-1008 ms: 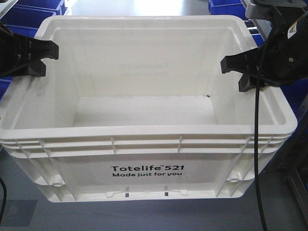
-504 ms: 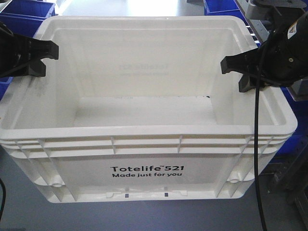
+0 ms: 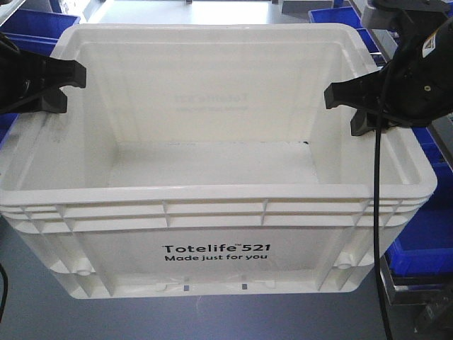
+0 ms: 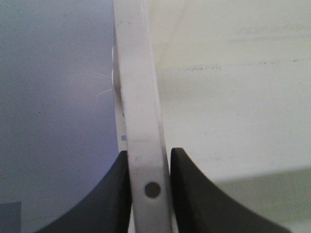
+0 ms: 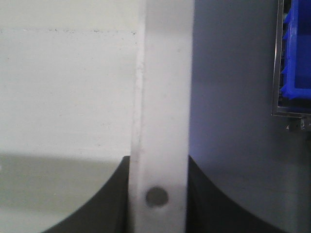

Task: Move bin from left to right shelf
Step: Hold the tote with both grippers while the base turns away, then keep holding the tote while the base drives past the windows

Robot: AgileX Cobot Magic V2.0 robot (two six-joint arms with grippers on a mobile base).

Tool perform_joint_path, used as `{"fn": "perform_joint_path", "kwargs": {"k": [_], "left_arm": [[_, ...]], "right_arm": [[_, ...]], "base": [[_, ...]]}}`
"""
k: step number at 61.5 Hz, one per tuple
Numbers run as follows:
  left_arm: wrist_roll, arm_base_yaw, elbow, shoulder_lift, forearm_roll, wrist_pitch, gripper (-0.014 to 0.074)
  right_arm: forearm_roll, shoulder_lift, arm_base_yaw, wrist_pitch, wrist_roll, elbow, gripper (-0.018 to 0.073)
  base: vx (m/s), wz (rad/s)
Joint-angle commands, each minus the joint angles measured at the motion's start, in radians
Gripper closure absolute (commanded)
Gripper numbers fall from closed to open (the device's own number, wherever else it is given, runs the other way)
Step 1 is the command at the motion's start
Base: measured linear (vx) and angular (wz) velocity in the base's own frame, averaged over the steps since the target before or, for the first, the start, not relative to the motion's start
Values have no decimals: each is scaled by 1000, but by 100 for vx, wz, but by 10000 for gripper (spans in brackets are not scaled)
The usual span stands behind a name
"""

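Note:
The bin (image 3: 212,234), a large white crate with black "Totelife 521" print, fills the front view and is empty inside. My left gripper (image 3: 60,88) is shut on its left rim, and my right gripper (image 3: 350,106) is shut on its right rim. In the left wrist view the white rim (image 4: 141,121) runs up between the two black fingers (image 4: 116,194) of the gripper (image 4: 149,167). The right wrist view shows the same on the other side: the rim (image 5: 163,97) is pinched in the gripper (image 5: 158,170). The bin hangs level above a grey floor.
Blue plastic bins (image 3: 417,241) sit on a metal-framed shelf (image 3: 414,290) at the right, also seen as a blue bin (image 5: 296,53) at the right wrist view's edge. More blue bins (image 3: 35,32) stand at the back left. Grey floor (image 4: 53,97) lies below.
The background has slid leftward behind the bin: blue bins and a metal shelf frame have come into view at the lower right. Both grippers keep the same hold on the rims.

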Motion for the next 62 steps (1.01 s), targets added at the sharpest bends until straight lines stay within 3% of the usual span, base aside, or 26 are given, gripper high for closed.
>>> {"fn": "perform_joint_path", "kwargs": {"k": [1,62], "left_arm": [[15,4,-33,-42,70,-85,602],[15,4,-33,-42,70,-85,602]], "right_arm": [[-48,-55,-7,-76,-19,-37,509],[-48,-55,-7,-76,-19,-37,509]], "base": [[38,-2],[39,-6]]}}
